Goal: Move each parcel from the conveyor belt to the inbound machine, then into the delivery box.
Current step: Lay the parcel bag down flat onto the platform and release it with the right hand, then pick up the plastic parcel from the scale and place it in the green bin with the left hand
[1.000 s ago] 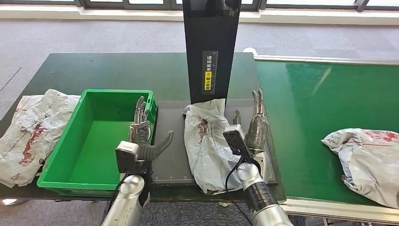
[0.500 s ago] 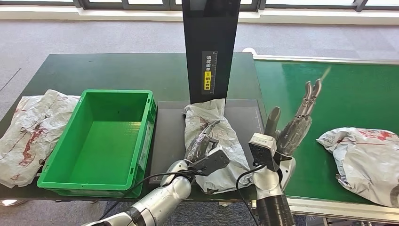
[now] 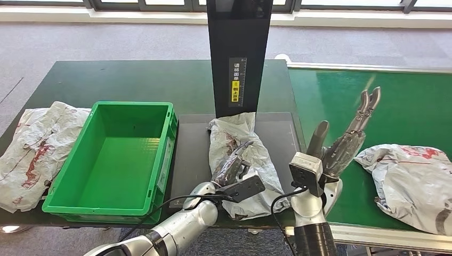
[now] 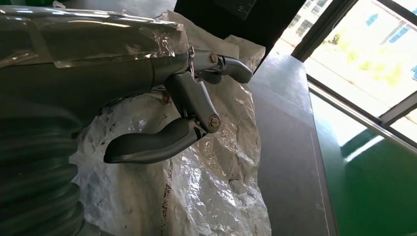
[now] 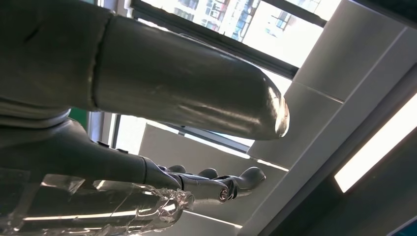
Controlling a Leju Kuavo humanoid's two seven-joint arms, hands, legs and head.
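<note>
Dark scanner platform (image 3: 194, 140) bears a white parcel (image 3: 240, 165); left hand (image 3: 232, 166) rests on it, fingers loose, not yet grasping. Right hand (image 3: 346, 138) raised, spread, empty. Next: clamp, carry into green box (image 3: 114, 154).

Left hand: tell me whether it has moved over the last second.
Yes. The left hand went from the green bin rightward onto the parcel on the scanner plate.

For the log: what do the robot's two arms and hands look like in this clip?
Both arms are silver metal tubes with a dark ribbed collar near the wrist. Each wrist carries a boxy grey-and-black camera module fed by a black cable. The left hand and right hand have dark metallic segmented fingers and a thick grey thumb; clear shiny plastic film wraps part of each, and a grey ribbed cover sits behind.
</note>
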